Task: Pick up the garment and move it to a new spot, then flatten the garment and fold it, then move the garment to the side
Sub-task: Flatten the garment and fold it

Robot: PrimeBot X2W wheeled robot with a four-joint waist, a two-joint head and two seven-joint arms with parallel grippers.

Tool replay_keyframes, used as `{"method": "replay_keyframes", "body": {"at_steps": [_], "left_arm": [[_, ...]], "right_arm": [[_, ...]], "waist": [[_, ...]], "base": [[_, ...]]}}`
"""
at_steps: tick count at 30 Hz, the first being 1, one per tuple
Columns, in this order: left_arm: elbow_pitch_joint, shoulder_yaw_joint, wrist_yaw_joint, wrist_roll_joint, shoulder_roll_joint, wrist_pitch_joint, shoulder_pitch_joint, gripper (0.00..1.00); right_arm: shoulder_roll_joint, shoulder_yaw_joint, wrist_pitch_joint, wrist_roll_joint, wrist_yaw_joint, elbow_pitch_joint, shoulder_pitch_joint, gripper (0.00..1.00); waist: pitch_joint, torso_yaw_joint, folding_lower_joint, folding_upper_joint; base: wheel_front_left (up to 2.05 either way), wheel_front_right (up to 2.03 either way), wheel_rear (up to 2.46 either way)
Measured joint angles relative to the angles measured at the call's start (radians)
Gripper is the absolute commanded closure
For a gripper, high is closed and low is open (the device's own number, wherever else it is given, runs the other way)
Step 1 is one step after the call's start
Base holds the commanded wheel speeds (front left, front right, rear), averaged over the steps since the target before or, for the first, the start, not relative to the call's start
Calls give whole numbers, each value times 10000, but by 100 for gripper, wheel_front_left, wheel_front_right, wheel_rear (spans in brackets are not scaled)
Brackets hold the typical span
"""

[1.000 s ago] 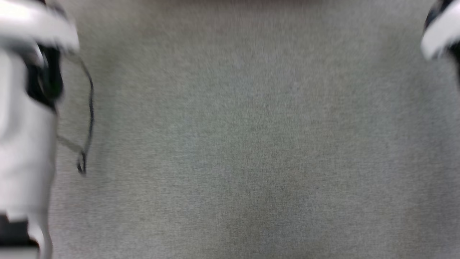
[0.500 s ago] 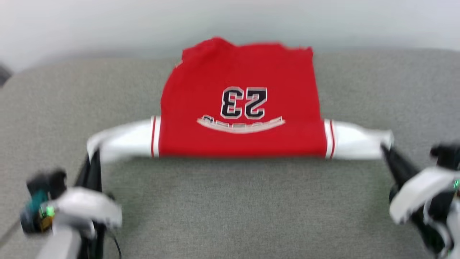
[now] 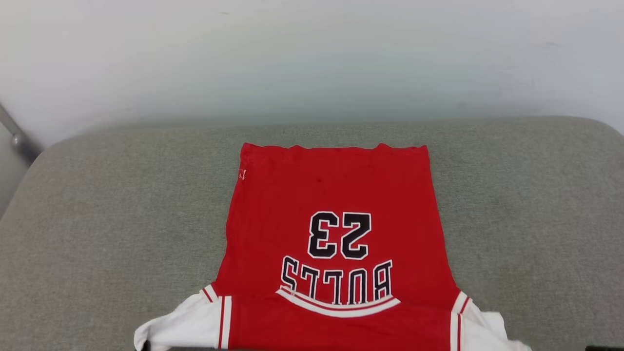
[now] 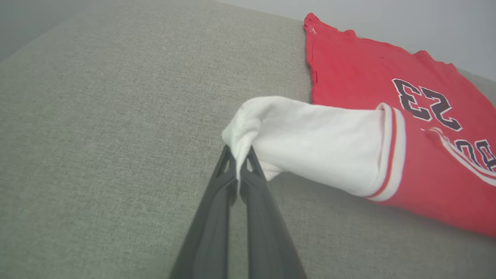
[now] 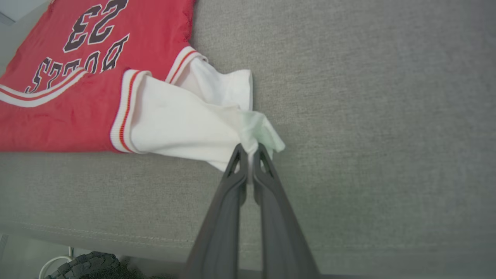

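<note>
the garment lies print-up on the cushion, both sleeve tips pinched

head view: the camera has swung up since a second ago, when it showed bare fabric. the garment [image 3: 336, 219] sits mid-way across the grey cushion [image 3: 97, 219], hem toward the wall [image 3: 312, 58]. more lettering under the "23" shows than half a second ago, so more cloth seems laid down and the flattening looks well under way. left wrist view: the left gripper [image 4: 238, 161] is closed tight on the tip of the left sleeve [image 4: 310, 131], held just off the cushion. right wrist view: the right gripper [image 5: 251, 153] is clamped likewise on the bunched right sleeve [image 5: 182, 124], near the cushion's front edge. a dark object [image 5: 85, 265], perhaps a shoe, lies below. nothing on the cushion blocks the fold.
</note>
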Motion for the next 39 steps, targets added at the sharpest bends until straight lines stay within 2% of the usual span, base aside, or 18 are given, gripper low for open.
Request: {"method": "replay_keyframes", "body": {"at_steps": [1,2,3,8,13,16,21,25,29,35,39], "left_arm": [[-157,-15,69,-36,-46,10,169,100],[-318,-27,155,-42,-90,21,303,100],[-451,-59,211,-42,-111,75,373,100],[-957,-75,324,-44,-184,71,398,100],[-1016,-157,249,-23,-263,-42,-98,100],[-1003,-242,140,75,-374,-211,-535,100],[-1041,-581,-136,259,-623,-462,-1284,100],[-1170,-832,-401,428,-755,-633,-1957,100],[-1208,-1074,-700,545,-1024,-817,-2635,100],[-1183,-1271,-1041,702,-1348,-989,-3279,100],[-1106,-1340,-1202,803,-1486,-1064,-3516,100]], "right_arm": [[107,-88,178,-173,2,-130,224,73],[209,-196,334,-267,0,-259,391,58],[316,-295,500,-288,0,-410,485,2],[401,-635,1009,-408,0,-1262,157,0],[295,-1223,1139,-385,0,-1392,-1999,0],[144,-1595,1283,-320,0,-598,-3701,0],[-221,-2163,2205,-395,0,1632,-6572,0],[-487,-2405,3576,-752,0,3202,-8713,0],[-650,-2606,4892,-1233,0,4217,-10637,0],[-594,-2734,6437,-2167,0,5070,-12483,0],[-408,-2876,6970,-2700,-2,5440,-12890,0]], "waist": [[-20,35,1,1],[-26,65,1,1],[-19,90,1,1],[244,163,2,1],[808,254,4,1],[1247,374,5,1],[1993,796,6,1],[2680,1247,6,1],[3456,1724,7,0],[4536,2446,7,1],[5038,2876,7,1]], "base": [[0,0,0],[0,0,0],[0,0,0],[0,0,0],[0,0,0],[0,0,0],[0,0,0],[0,0,0],[0,0,0],[0,0,0],[0,0,0]]}}
